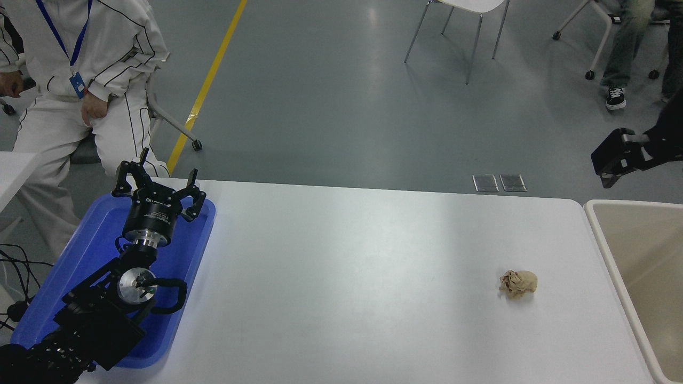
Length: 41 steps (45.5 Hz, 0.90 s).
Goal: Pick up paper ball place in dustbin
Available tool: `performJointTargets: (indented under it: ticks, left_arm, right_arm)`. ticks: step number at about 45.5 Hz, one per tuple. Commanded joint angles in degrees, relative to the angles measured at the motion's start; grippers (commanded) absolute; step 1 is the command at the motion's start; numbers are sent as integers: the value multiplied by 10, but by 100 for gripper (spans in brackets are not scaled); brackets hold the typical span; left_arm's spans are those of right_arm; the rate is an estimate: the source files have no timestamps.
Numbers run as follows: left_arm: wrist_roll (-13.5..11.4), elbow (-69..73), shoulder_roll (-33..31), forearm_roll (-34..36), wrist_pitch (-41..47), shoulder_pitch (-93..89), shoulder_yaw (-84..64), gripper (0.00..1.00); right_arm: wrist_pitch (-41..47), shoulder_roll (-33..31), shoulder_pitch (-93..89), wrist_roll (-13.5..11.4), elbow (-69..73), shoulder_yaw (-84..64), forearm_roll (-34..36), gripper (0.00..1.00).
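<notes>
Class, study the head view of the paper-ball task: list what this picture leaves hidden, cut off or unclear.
- Dustbin: the right and bottom edges cut it off; its bottom is unseen.
- Right gripper: seen side-on and dark at the right edge; open or shut cannot be told.
- Blue tray: the parked left gripper and arm cover much of it.
- Paper ball: its underside is hidden.

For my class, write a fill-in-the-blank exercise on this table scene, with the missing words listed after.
1. The paper ball lies on the ____ table.
2. The left pincer is above the ____ tray.
3. The dustbin stands at the table's ____ end.
4. The right pincer hangs beyond the table's far edge, holding ____.

Missing words: white; blue; right; nothing
</notes>
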Motion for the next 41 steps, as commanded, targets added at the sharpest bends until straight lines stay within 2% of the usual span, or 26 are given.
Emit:
performJointTargets:
  ticks: [1, 9, 20, 41]
  left_arm:
    - [0, 0, 0, 0, 0, 0, 0, 100]
    - [0, 0, 0, 0, 0, 0, 0, 100]
    - [0, 0, 0, 0, 0, -1, 0, 100]
    - [0, 0, 0, 0, 0, 0, 0, 100]
  right_arm:
    - [0, -8, -35, 1, -1, 24, 1, 100]
    - [-6, -24, -104, 0, -1, 77, 1, 100]
    - [-184, -32, -183, 0, -8, 105, -4, 100]
    - [-307, -29, -348, 0, -51, 158, -8, 100]
